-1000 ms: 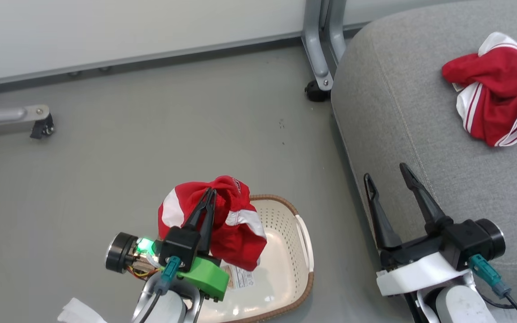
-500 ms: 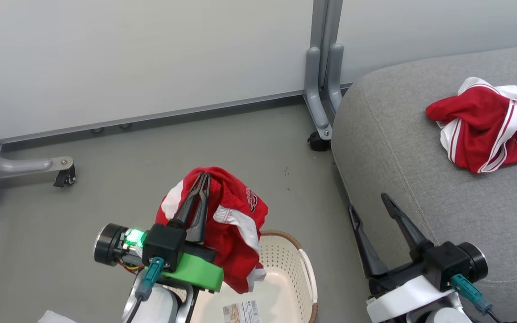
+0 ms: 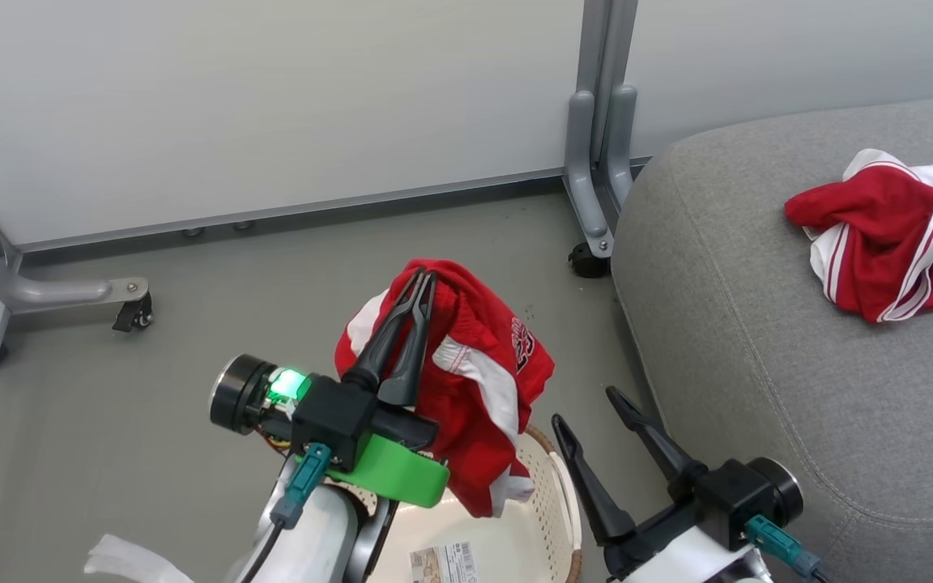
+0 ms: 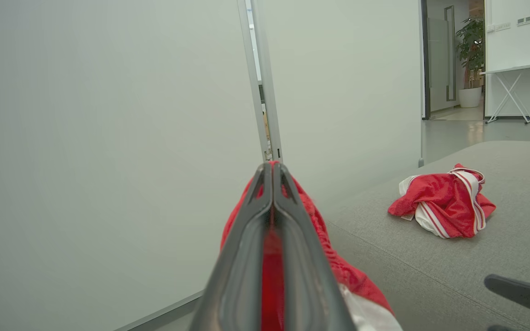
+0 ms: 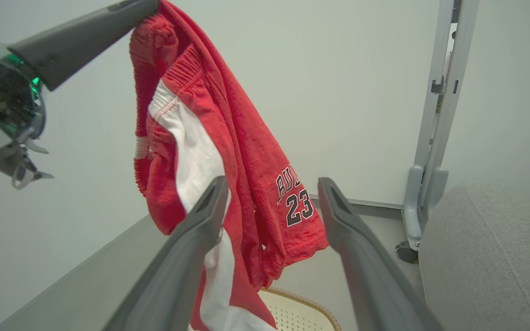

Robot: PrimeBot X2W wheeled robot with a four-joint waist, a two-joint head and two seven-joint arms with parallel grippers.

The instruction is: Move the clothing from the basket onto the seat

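**Left gripper** [image 3: 422,279]: jaws are pressed together on the gathered top edge of the red shorts [image 3: 483,380]. The shorts hang free below the fingertips, with the white side panel and dark lettering on the side toward the seat [image 3: 758,364]. The lowest fold hangs over the basket [image 3: 561,506]. Whether it clears the brown rim cannot be determined.

**Basket:** it stands on the grey floor [image 3: 272,275], just beside the seat's near-left edge. A barcode sticker [image 3: 442,563] shows inside it.

**Right gripper** [image 3: 585,407]: fingers are spread wide and hold nothing. It sits between the basket's rim and the seat's edge, near the hanging shorts but apart from them.

**Seat:** a rounded corner and a stitched seam face the robot. A second red garment [image 3: 896,235] lies crumpled toward the far right side, well apart from the left edge. Bare grey fabric lies between that garment and the left edge.

**Surroundings:** a pale partition [image 3: 272,105] runs behind the work area. Its metal post [image 3: 600,162] and castor [image 3: 588,263] stand close against the seat's far-left corner. Another castor leg [image 3: 70,287] sits at the left. The floor between the two legs is open.
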